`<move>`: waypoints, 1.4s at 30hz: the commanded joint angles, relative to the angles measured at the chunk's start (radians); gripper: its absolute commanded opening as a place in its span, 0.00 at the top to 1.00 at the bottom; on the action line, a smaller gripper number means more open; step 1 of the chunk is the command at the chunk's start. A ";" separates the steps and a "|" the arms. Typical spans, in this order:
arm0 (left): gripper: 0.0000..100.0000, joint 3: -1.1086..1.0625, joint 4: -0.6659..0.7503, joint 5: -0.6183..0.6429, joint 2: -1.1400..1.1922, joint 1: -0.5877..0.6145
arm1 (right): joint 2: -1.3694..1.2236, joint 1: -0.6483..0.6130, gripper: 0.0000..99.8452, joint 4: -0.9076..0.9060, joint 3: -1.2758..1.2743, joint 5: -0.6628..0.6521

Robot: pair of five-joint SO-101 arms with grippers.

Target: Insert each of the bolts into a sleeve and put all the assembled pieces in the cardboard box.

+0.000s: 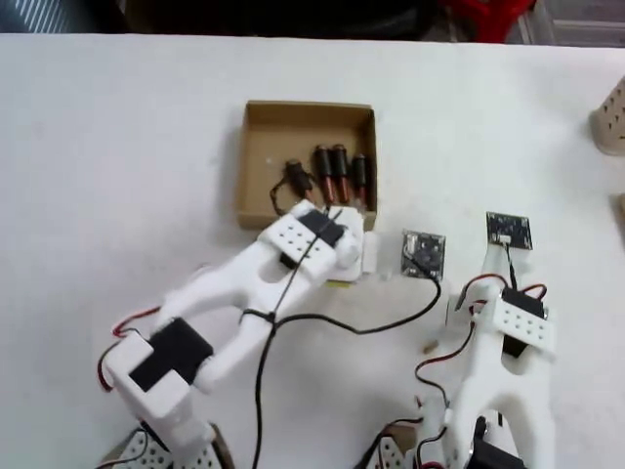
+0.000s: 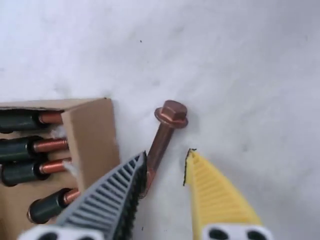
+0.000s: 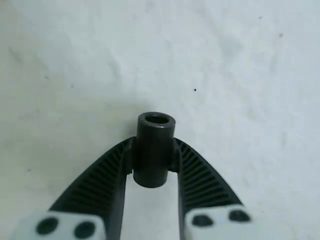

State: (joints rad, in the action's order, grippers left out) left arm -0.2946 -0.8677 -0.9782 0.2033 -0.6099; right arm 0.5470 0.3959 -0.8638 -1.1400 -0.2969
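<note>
Right end effector [image 3: 153,156] clamps sleeve [image 3: 156,131]; left end effector [image 2: 166,156] straddles bolt [image 2: 169,120].

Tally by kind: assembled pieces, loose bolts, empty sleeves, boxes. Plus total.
Assembled pieces: 4, all in the cardboard box
Loose bolt: 1, on the table
Empty sleeve: 1, held in the right gripper
Cardboard box: 1
Total: 7
</note>
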 commanded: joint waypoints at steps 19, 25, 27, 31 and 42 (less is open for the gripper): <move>0.85 0.232 -0.003 0.000 0.220 -0.010 | 0.030 -0.008 0.98 0.013 0.008 0.000; 0.96 0.232 0.009 0.002 0.237 -0.018 | 0.030 -0.008 0.98 0.013 0.008 0.000; 0.96 0.236 0.009 0.018 0.245 -0.018 | 0.030 -0.008 0.98 0.015 0.008 0.000; 0.96 0.236 0.009 0.175 0.243 -0.018 | 0.028 -0.008 0.98 0.035 0.006 0.000; 0.96 0.238 -0.121 0.712 0.133 -0.045 | 0.028 -0.008 0.98 0.036 0.005 0.000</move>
State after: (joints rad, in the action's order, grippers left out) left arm -0.1013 -0.9229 -0.4994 0.4319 -0.6421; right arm 0.5470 0.3959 -0.8408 -1.1400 -0.2969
